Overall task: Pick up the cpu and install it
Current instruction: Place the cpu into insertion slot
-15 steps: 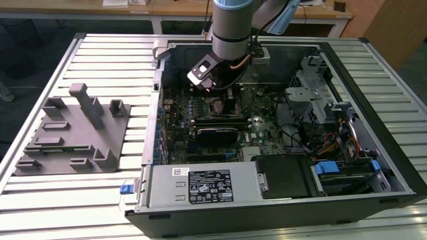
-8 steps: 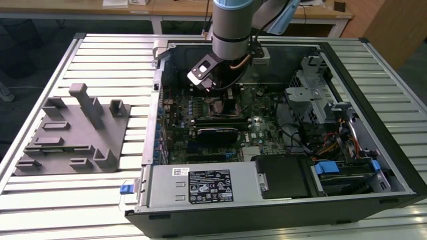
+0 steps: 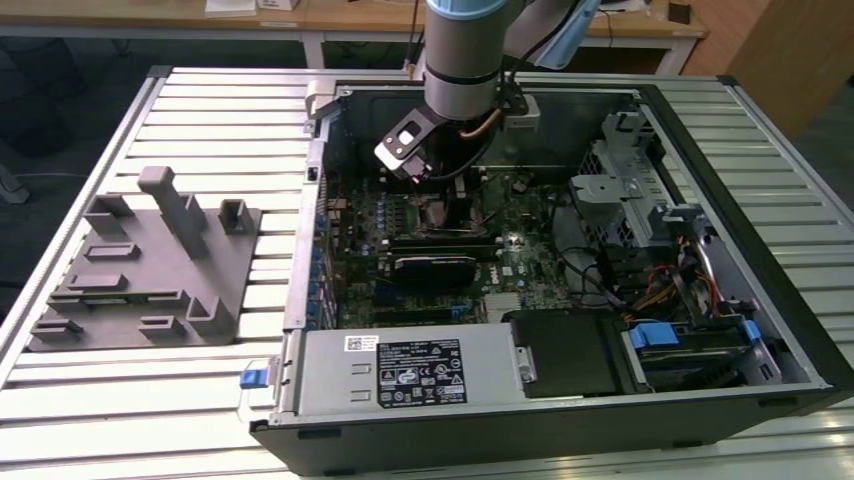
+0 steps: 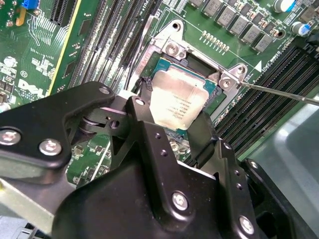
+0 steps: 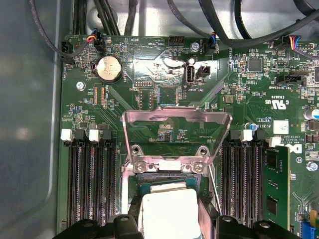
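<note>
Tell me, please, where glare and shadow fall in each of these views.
In the first wrist view, bright glare washes out part of the motherboard near the load plate, and the cpu top reads pale; in the second wrist view, the cpu lid carries a soft, even sheen; in the exterior view, the computer case interior lies in shadow beside the bright slatted table.

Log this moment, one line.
gripper: shut on cpu | cpu: just over socket | plate: open | step: install not finished
</note>
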`<state>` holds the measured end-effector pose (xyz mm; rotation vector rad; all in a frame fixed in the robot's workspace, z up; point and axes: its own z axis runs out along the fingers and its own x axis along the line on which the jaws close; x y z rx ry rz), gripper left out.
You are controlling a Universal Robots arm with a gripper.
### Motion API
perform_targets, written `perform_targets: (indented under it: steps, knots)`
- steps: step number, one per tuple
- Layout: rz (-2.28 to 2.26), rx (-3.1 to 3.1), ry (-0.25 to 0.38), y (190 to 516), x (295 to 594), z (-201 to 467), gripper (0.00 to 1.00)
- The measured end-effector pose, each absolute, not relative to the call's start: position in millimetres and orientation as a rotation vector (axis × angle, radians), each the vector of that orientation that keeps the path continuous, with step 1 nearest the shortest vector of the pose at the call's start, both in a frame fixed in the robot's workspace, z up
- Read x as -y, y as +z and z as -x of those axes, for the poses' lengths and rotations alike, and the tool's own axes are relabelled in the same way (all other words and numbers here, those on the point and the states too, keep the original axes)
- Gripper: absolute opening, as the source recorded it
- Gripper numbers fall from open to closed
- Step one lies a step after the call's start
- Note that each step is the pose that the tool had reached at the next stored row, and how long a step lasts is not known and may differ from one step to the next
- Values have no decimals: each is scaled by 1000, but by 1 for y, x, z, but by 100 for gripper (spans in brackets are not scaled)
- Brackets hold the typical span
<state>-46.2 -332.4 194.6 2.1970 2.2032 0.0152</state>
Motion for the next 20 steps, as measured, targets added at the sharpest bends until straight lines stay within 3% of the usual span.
perform_targets:
  steps: [20]
  knots:
    - [-2255,-2167,39,197,332,49,53]
